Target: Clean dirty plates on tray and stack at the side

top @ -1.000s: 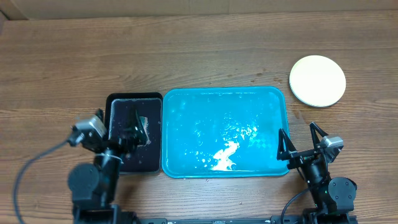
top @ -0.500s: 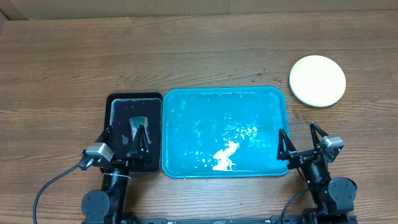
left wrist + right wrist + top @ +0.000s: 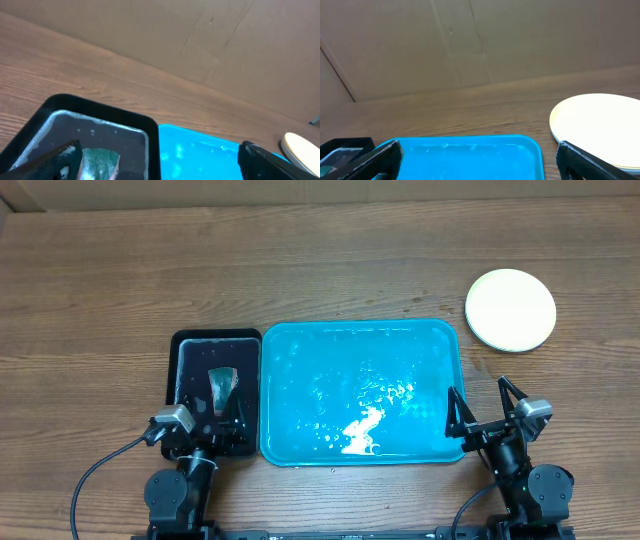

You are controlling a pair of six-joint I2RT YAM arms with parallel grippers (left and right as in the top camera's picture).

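Observation:
The turquoise tray [image 3: 300, 340] lies mid-table, holding only water under a patch of white glare [image 3: 362, 432]. The plates [image 3: 510, 310] rest stacked on the wood beyond the tray's far right corner, the top one pale yellow-white; they also show in the right wrist view [image 3: 600, 125]. My left gripper [image 3: 213, 420] hovers open at the near end of the black tray, nothing between its fingers [image 3: 50, 160]. My right gripper [image 3: 480, 412] stands open and empty astride the turquoise tray's [image 3: 465, 160] near right corner.
A smaller black tray [image 3: 180, 345] sits against the turquoise tray's left side, with soapy water and a green sponge [image 3: 222, 385] in it; the sponge [image 3: 100, 162] shows by my left finger. A cardboard wall [image 3: 470, 45] backs the table.
My left arm has drawn back toward the table's front edge and swung square to the black tray. The right arm, the tray and the plates have not moved.

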